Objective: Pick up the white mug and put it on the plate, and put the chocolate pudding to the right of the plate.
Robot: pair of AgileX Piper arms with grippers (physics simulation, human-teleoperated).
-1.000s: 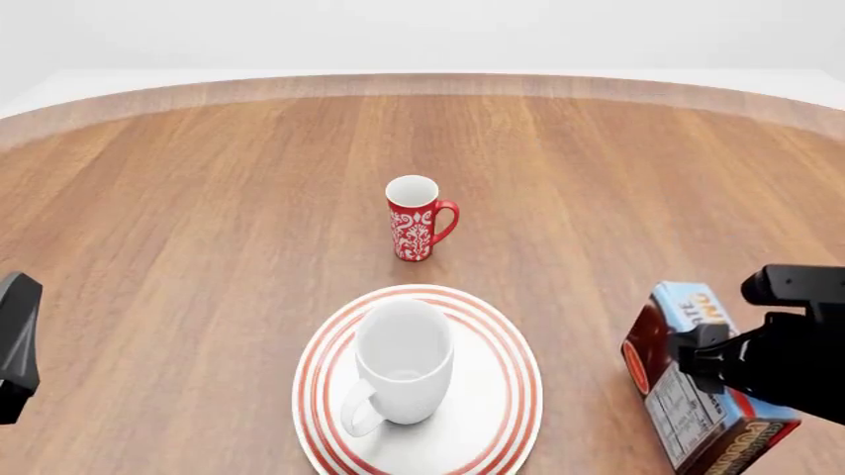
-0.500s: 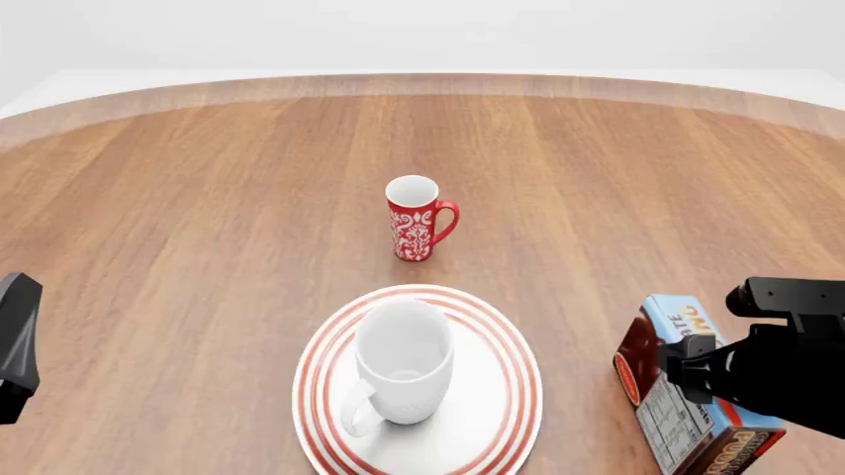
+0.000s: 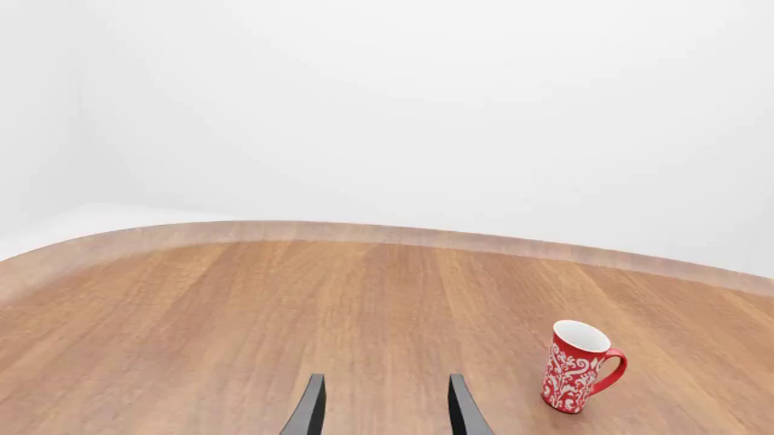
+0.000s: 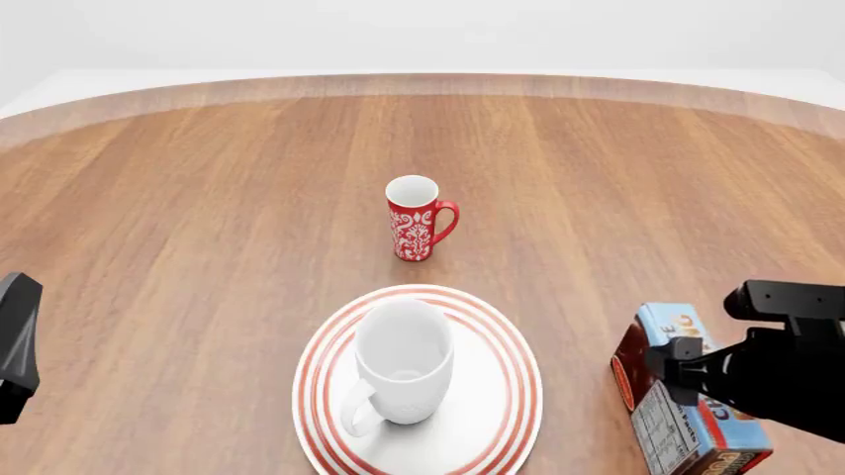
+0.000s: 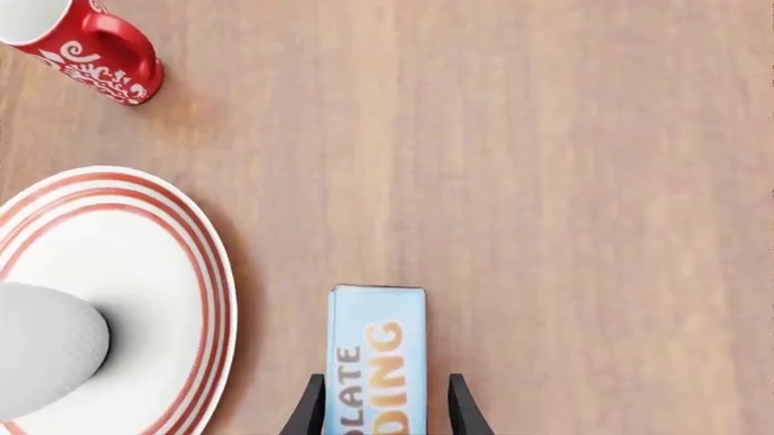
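The white mug (image 4: 403, 368) stands upright on the plate (image 4: 517, 396), handle toward the near side; its side also shows in the right wrist view (image 5: 43, 349) on the plate (image 5: 206, 272). To the right of the plate, my right gripper (image 4: 694, 386) is open around the chocolate pudding (image 4: 667, 411), which stands level on the table. In the right wrist view the carton (image 5: 376, 353) sits between the gripper's (image 5: 381, 417) fingers, a short gap from the plate's rim. My left gripper (image 4: 16, 346) waits at the far left, open (image 3: 384, 412) and holding nothing.
A slim red mug with white pattern (image 4: 420, 218) stands beyond the plate, near the table's middle; it also shows in both wrist views (image 3: 578, 367) (image 5: 85, 41). The wooden table's curved far edge (image 4: 422, 84) runs across the back.
My right gripper has carried the chocolate pudding a little leftward, toward the plate, and nearer to the table's front edge. The left arm, both mugs and the plate have stayed put.
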